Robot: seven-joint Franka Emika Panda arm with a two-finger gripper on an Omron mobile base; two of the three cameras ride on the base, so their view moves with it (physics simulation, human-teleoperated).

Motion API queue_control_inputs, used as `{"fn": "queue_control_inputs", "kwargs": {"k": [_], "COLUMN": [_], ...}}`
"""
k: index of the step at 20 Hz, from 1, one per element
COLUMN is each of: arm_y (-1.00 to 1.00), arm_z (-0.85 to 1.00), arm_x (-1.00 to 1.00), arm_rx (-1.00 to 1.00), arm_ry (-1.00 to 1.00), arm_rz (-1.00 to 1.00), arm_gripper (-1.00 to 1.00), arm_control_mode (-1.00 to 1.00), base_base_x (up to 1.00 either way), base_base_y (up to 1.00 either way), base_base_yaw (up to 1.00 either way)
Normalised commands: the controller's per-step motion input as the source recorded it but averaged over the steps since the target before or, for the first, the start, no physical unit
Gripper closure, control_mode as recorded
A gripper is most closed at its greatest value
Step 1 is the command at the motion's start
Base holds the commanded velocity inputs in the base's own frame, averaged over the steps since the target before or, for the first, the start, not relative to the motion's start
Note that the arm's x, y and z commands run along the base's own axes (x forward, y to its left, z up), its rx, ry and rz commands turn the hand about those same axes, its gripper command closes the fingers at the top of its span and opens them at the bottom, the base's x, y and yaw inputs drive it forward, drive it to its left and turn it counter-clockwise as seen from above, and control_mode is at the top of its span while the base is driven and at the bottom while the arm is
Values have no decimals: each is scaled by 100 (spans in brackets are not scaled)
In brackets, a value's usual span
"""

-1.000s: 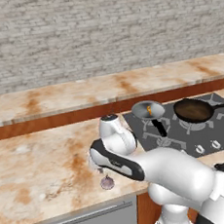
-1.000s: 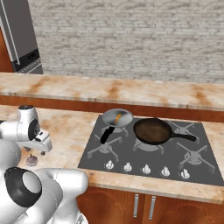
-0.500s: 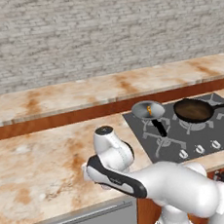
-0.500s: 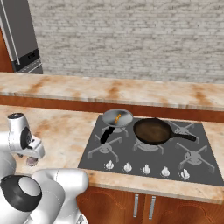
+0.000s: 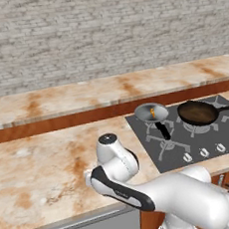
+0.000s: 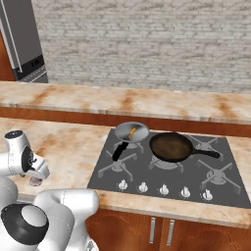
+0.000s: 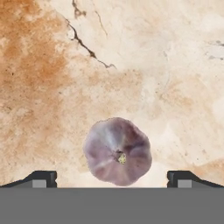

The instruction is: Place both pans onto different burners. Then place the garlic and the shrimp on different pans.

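- In the hand view I look straight down on the garlic (image 7: 117, 152): a lumpy, lobed bulb, purplish grey, with a tiny yellowish tip at its centre.
- It lies on the counter (image 7: 131, 65), a mottled cream and rust-orange stone with a thin dark crack.
- My gripper (image 7: 112, 178) is spread wide; one dark, blocky fingertip (image 7: 41, 178) stands on each side of the bulb, well clear of it.
- From the right base view I see the garlic (image 6: 35, 181) as a small pale lump near the counter's front edge, just under the white hand.
- The steel pan (image 6: 131, 132) sits on a rear burner (image 6: 128, 144) of the dark cooktop, its black handle pointing toward me.
- The shrimp (image 6: 132, 131) is a small orange curl inside that silvery pan.
- The dark pan (image 6: 170, 146) sits on the next grate, round and shallow, brown-black inside.
- Behind it all runs a rough grey brick wall (image 5: 103, 32).
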Motion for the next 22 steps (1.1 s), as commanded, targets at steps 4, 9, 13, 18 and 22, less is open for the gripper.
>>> {"fn": "queue_control_inputs", "kwargs": {"k": [4,9,13,18,22], "arm_y": [-9,-5,0,0,0], "arm_z": [-2,-3,-16,-13,-11], "arm_x": [0,-1,0,5,22], "arm_rx": [0,0,-2,-2,-1], "arm_ry": [-5,-4,-4,-2,0], "arm_rz": [0,0,0,0,0], "arm_gripper": [-100,-100,-100,-100,-100], "arm_control_mode": [-100,-100,-100,-100,-100], "base_base_x": [0,0,0,0,0], "base_base_y": [0,0,0,0,0], "base_base_yaw": [0,0,0,0,0]}}
